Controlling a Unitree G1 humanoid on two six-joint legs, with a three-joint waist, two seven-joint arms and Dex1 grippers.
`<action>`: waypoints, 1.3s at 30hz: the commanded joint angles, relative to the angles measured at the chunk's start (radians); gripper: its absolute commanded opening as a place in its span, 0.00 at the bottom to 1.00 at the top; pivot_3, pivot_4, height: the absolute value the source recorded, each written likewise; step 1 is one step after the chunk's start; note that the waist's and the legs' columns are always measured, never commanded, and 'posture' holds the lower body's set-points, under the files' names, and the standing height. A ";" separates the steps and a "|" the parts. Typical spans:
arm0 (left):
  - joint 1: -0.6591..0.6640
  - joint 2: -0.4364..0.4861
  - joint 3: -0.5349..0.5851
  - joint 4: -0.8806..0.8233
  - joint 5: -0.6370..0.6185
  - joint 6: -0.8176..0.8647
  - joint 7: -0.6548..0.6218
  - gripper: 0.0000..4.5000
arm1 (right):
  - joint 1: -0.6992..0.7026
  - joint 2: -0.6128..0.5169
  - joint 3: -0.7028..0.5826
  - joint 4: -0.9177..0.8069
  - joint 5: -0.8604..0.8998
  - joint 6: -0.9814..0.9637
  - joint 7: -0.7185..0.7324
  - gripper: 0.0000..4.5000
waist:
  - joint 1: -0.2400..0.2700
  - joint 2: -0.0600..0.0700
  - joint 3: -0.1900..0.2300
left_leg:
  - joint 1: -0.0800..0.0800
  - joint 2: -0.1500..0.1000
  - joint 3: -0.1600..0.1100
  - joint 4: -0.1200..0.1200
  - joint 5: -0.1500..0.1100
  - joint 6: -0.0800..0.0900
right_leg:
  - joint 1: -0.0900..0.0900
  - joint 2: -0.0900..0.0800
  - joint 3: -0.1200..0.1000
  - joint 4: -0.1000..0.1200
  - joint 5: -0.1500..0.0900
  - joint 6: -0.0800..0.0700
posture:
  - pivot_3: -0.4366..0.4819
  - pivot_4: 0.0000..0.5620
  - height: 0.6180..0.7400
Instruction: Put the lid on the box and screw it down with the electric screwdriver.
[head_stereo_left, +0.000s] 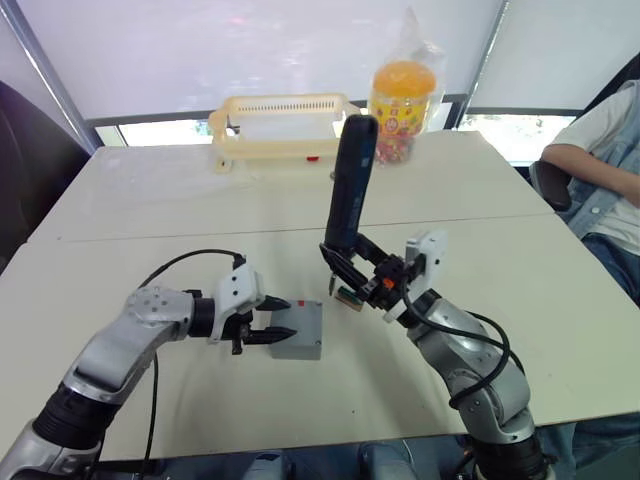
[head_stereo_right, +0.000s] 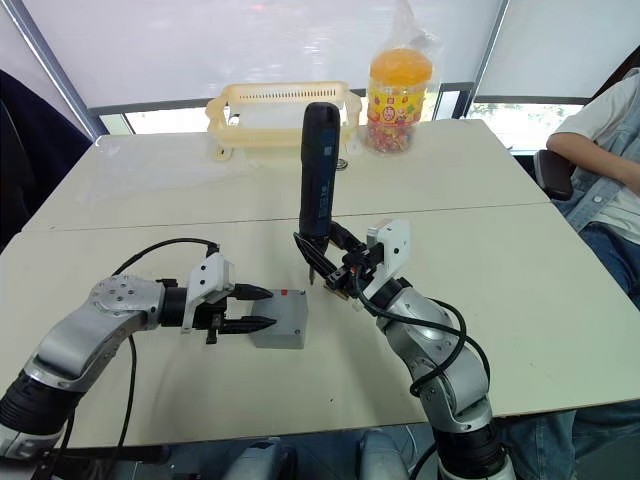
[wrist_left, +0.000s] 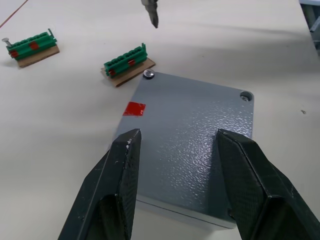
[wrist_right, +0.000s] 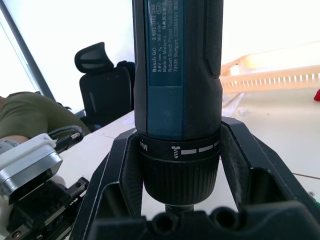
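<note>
The grey box (head_stereo_left: 299, 347) sits on the table between my arms, with the flat grey lid (wrist_left: 195, 130) lying on top. The lid has a red mark (wrist_left: 134, 108), a screw head (wrist_left: 148, 74) in one corner and an empty hole (wrist_left: 245, 95) in another. My left gripper (head_stereo_left: 268, 321) is open, its fingers (wrist_left: 122, 165) straddling the box's left side. My right gripper (head_stereo_left: 345, 268) is shut on the electric screwdriver (head_stereo_left: 351, 180), which stands upright just right of the box. Its bit (wrist_left: 150, 13) hangs above the table beyond the screw corner.
Two green-and-tan blocks (wrist_left: 127, 64) (wrist_left: 32, 46) lie by the box's far side. A pale yellow basket (head_stereo_left: 280, 125) and an orange-lidded jar (head_stereo_left: 402, 100) stand at the table's back. A person (head_stereo_left: 600, 170) sits at the right edge.
</note>
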 joint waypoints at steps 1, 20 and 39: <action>0.020 0.014 -0.015 0.008 0.028 0.002 -0.009 0.53 | -0.011 0.025 0.017 -0.035 -0.004 -0.039 -0.001 0.40 | 0.000 0.000 0.000 | 0.000 0.000 0.000 0.000 0.000 0.000 | 0.000 0.000 0.000 0.000 0.000 0.000 | 0.48 0.27 1.00; 0.035 0.015 -0.026 0.008 0.033 0.031 0.001 0.53 | 0.011 0.077 0.052 0.059 -0.073 -0.129 0.005 0.40 | -0.002 0.001 -0.001 | 0.003 0.000 0.000 0.000 0.000 0.000 | 0.002 0.000 0.000 0.000 0.000 0.000 | 0.48 0.27 1.00; 0.025 0.005 -0.041 0.023 0.042 0.027 0.017 0.53 | -0.006 0.094 0.056 0.079 -0.071 -0.125 0.007 0.40 | -0.001 0.001 -0.001 | 0.015 0.000 0.000 -0.003 -0.001 0.001 | 0.015 0.000 0.000 -0.002 -0.001 -0.001 | 0.48 0.27 1.00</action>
